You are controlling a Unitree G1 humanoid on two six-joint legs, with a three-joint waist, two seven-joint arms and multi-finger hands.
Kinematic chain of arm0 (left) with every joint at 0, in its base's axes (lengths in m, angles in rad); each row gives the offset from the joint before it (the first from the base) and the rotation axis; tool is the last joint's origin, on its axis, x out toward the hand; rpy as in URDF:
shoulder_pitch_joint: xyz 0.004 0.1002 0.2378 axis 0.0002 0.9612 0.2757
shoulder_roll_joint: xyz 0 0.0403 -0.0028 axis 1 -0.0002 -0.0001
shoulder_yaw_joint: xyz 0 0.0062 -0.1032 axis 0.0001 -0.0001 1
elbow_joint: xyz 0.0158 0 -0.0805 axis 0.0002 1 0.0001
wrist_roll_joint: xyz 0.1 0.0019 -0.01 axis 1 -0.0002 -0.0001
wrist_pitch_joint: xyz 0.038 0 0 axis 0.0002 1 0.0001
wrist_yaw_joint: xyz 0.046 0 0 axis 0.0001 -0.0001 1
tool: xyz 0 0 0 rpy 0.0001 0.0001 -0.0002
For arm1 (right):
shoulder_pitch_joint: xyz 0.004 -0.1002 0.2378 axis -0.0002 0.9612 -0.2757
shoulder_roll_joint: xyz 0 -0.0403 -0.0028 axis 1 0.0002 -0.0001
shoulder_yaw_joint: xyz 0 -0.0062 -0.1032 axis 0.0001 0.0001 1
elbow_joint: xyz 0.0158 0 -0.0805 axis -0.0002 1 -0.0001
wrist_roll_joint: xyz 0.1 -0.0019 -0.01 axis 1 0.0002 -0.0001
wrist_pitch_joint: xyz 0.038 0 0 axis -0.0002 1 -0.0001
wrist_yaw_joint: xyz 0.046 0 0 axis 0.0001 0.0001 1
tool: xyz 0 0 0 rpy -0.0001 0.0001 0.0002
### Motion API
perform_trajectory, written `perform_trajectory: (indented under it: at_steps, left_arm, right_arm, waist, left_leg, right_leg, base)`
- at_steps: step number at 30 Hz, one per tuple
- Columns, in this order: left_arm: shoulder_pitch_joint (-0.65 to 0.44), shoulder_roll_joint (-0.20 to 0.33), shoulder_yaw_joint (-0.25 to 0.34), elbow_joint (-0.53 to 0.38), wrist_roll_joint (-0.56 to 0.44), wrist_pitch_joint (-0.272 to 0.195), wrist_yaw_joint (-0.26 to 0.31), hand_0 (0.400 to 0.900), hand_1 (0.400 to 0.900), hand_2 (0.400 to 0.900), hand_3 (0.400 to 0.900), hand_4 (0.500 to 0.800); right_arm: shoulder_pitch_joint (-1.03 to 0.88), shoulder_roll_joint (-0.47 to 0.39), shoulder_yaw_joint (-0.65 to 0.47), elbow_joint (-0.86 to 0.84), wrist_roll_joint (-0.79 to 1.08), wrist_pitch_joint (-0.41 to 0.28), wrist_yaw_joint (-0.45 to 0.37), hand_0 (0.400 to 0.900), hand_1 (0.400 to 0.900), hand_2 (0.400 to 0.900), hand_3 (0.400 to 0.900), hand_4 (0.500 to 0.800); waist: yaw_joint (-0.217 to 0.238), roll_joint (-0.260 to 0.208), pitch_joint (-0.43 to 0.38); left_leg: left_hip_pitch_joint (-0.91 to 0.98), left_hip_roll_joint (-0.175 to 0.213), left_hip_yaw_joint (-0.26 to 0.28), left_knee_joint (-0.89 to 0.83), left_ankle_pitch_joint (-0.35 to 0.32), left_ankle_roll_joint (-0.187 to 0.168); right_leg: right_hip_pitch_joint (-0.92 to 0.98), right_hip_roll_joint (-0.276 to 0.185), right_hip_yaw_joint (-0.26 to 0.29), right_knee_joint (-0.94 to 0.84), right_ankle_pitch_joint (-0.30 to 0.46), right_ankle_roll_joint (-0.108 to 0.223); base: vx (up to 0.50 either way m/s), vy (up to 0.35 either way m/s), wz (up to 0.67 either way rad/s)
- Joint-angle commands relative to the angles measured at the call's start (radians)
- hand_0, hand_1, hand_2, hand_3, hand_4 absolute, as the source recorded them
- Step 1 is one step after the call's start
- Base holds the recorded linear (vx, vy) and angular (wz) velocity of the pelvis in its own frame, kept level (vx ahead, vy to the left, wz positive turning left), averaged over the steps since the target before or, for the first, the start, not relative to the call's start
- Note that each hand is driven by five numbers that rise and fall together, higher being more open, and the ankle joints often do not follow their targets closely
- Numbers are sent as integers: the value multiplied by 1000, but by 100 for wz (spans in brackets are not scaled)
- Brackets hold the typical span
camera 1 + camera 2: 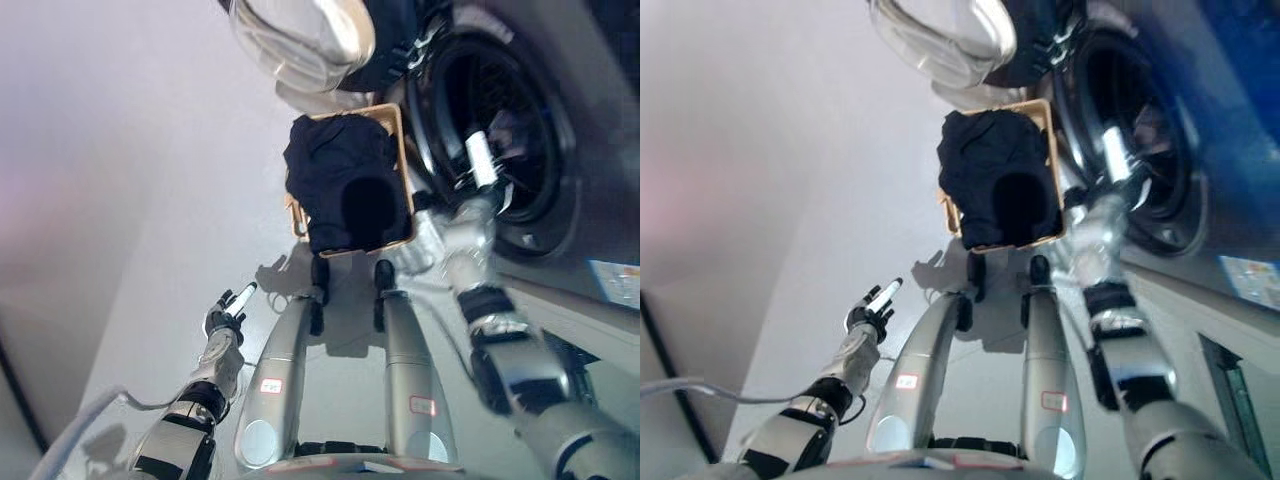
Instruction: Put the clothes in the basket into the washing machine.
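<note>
One basket (398, 120) is sitting on the floor (150, 200) just beside one washing machine (560, 130), holding a heap of dark clothes (345, 170). The machine's door (300, 35) is standing open. The right hand (482, 158) is reaching into the drum; its fingers are blurred, so its grasp cannot be told. The left hand (226, 312) is hanging over the floor with fingers relaxed, holding nothing. No print is legible.

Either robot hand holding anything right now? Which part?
Left robot hand is open over the floor, holding nothing. Right robot hand reaches into the washing machine drum; its grip cannot be told.
</note>
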Motion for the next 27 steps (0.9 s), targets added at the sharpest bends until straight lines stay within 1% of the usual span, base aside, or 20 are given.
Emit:
perform_trajectory:
  at_steps: [1, 3, 5, 8, 9, 10, 12, 15, 18, 21, 22, 23, 27]
  left_arm:
    - [83, -15, 21, 79, 28, 13, -16, 900, 900, 900, 900, 800]
    - [103, -9, 43, 103, 49, 22, -39, 900, 900, 900, 900, 800]
    - [124, 3, 58, 119, 92, 31, -60, 900, 900, 900, 900, 800]
    - [148, 24, 65, 155, 192, 46, -92, 900, 900, 900, 900, 800]
    - [148, 24, 65, 155, 192, 46, -92, 900, 900, 900, 900, 800]
    - [163, 35, 72, 184, 246, 51, -102, 900, 900, 900, 900, 800]
    - [170, 48, 90, 213, 261, 53, -112, 900, 900, 900, 900, 800]
    - [191, 57, 116, 253, 296, 67, -125, 900, 900, 900, 900, 800]
    - [206, 54, 134, 289, 320, 78, -134, 900, 900, 900, 900, 800]
    - [226, 36, 148, 317, 323, 89, -145, 900, 900, 900, 900, 800]
    - [226, 36, 148, 317, 323, 89, -145, 900, 900, 900, 900, 800]
    - [239, 28, 152, 322, 330, 93, -158, 900, 900, 900, 900, 800]
    - [260, 16, 137, 340, 367, 100, -169, 900, 900, 900, 900, 800]
  right_arm:
    - [175, -12, 6, -90, -166, 20, 60, 900, 900, 900, 900, 800]
    - [252, -27, 32, -39, -271, 74, 87, 900, 900, 900, 900, 800]
    - [307, -73, 73, 16, -464, 133, 85, 900, 900, 900, 900, 800]
    - [358, -133, 141, 131, -772, 209, 61, 900, 900, 900, 900, 800]
    - [359, -133, 142, 131, -772, 209, 61, 900, 900, 900, 900, 800]
    - [391, -123, 129, 260, -802, 242, 77, 900, 900, 900, 900, 800]
    - [402, -100, 140, 405, -857, 281, 99, 900, 900, 900, 900, 800]
    - [432, -73, 133, 520, -889, 314, 140, 900, 900, 900, 900, 800]
    - [453, -55, 107, 602, -890, 333, 160, 900, 900, 900, 900, 800]
    - [478, -28, 49, 674, -840, 354, 178, 900, 900, 900, 900, 800]
    - [478, -28, 49, 674, -840, 354, 178, 900, 900, 900, 900, 800]
    - [491, -23, 20, 698, -813, 358, 187, 900, 900, 900, 900, 800]
    - [504, -17, 16, 716, -820, 363, 203, 900, 900, 900, 900, 800]
  waist:
    - [-16, 8, -73]
    - [-21, -7, -94]
    - [-20, -23, -107]
    - [-14, -41, -148]
    - [-15, -41, -145]
    - [-10, -51, -177]
    - [-4, -54, -214]
    - [2, -59, -261]
    - [8, -62, -307]
    - [5, -66, -348]
    - [5, -66, -346]
    - [6, -64, -358]
    - [4, -63, -370]
  left_leg:
    - [111, -39, -20, -155, -45, -37]
    - [193, -37, -29, -206, -38, -38]
    - [292, -33, -38, -267, -30, -40]
    - [401, -26, -48, -349, -9, -48]
    - [407, -26, -49, -352, -8, -48]
    - [468, -19, -58, -405, 6, -51]
    - [530, -11, -70, -470, 27, -54]
    - [612, 1, -73, -537, 43, -56]
    - [678, 8, -64, -588, 49, -58]
    - [713, 11, -57, -588, 31, -64]
    - [714, 11, -57, -588, 31, -64]
    - [738, 13, -49, -588, 27, -62]
    - [767, 14, -47, -588, 15, -60]
  right_leg:
    - [91, 26, -27, -136, 26, 20]
    - [175, 26, -36, -191, 37, 27]
    - [281, 27, -46, -259, 46, 33]
    - [392, 32, -62, -343, 64, 44]
    - [398, 32, -63, -346, 64, 44]
    - [462, 33, -70, -402, 76, 50]
    - [525, 39, -80, -466, 95, 53]
    - [606, 45, -84, -543, 119, 54]
    - [681, 45, -82, -622, 141, 54]
    - [745, 44, -77, -688, 155, 57]
    - [747, 44, -77, -689, 155, 57]
    - [774, 45, -79, -693, 153, 55]
    - [809, 45, -82, -696, 146, 52]
  base:
    - [86, 30, 0]
    - [108, 25, 0]
    - [109, 21, 1]
    - [73, 11, 1]
    - [65, 5, 0]
    - [63, 8, -1]
    - [62, -11, 7]
    - [58, -27, 4]
    - [55, -29, -3]
    - [54, -34, -2]
    - [72, -39, -2]
    - [44, -25, -2]
    - [52, -29, -1]
